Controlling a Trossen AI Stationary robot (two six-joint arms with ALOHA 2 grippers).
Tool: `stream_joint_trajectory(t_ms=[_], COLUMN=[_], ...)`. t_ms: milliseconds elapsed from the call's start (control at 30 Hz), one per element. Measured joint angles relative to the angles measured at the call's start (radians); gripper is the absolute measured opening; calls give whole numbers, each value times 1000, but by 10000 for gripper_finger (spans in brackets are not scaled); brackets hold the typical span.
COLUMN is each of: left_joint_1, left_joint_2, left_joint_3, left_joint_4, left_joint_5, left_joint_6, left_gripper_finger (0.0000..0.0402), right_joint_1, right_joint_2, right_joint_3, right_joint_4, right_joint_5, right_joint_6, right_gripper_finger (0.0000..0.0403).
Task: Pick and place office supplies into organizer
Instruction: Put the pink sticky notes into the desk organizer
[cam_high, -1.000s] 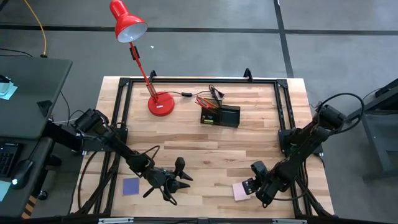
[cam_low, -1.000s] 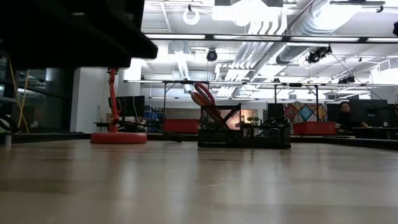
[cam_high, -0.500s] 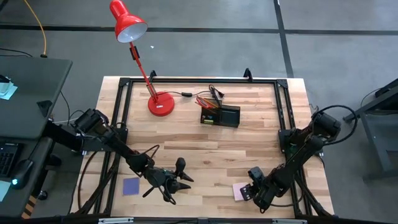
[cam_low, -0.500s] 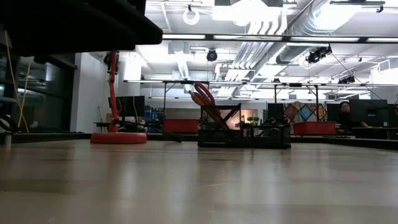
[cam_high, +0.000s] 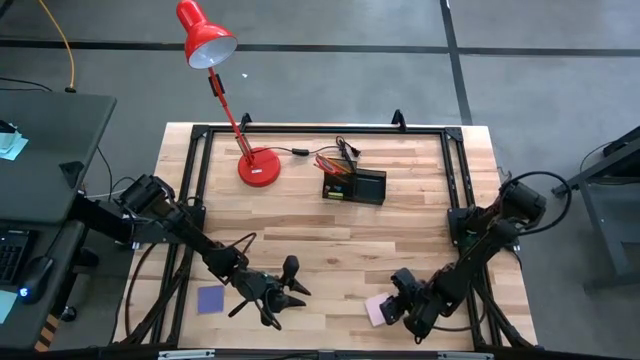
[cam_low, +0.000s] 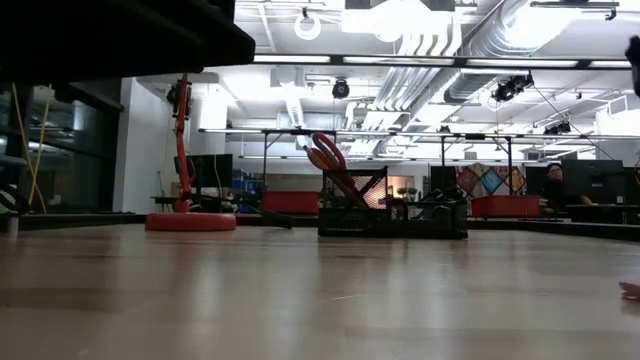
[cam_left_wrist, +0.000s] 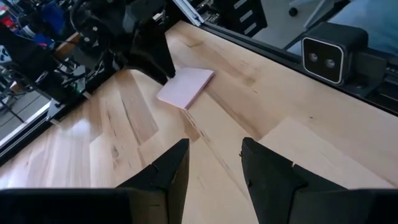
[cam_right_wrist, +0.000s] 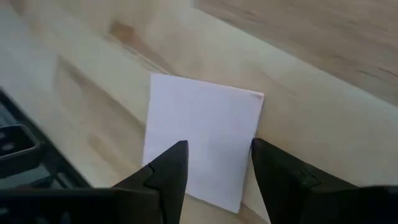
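Showing the right gripper (cam_high: 393, 310), fingers apart, low over the pink pad (cam_high: 376, 309) at the table's (cam_high: 400, 235) near edge, left gripper (cam_high: 292, 294) apart beside, organizer (cam_high: 356, 186) far back.

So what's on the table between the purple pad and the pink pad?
The left gripper, open. In the high view it sits between the purple pad and pink pad.

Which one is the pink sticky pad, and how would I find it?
Start at the wooden table and go to its front edge, far from the red lamp. On the right side there, the pink sticky pad lies flat on the wood, right at the right gripper. The only other loose square, the blue-purple pad, lies by the left arm.
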Motion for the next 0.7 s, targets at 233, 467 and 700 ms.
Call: stream_joint_trajectory(t_ms=[233, 467, 700], left_joint_1=[0, -1, -1], left_joint_2=[0, 0, 0], left_joint_3=[0, 0, 0], left_joint_4=[0, -10, -8], left_joint_5=[-7, -7, -8], left_joint_6=[0, -1, -3], left_gripper_finger=[133, 133, 134], right_joint_1=[-39, -46, -20], right_joint_2=[30, 96, 61], right_joint_3=[-35, -116, -129], right_joint_4=[104, 376, 354], right_joint_5=[-44, -39, 60], right_joint_6=[-91, -115, -155], right_gripper_finger=[87, 5, 1])
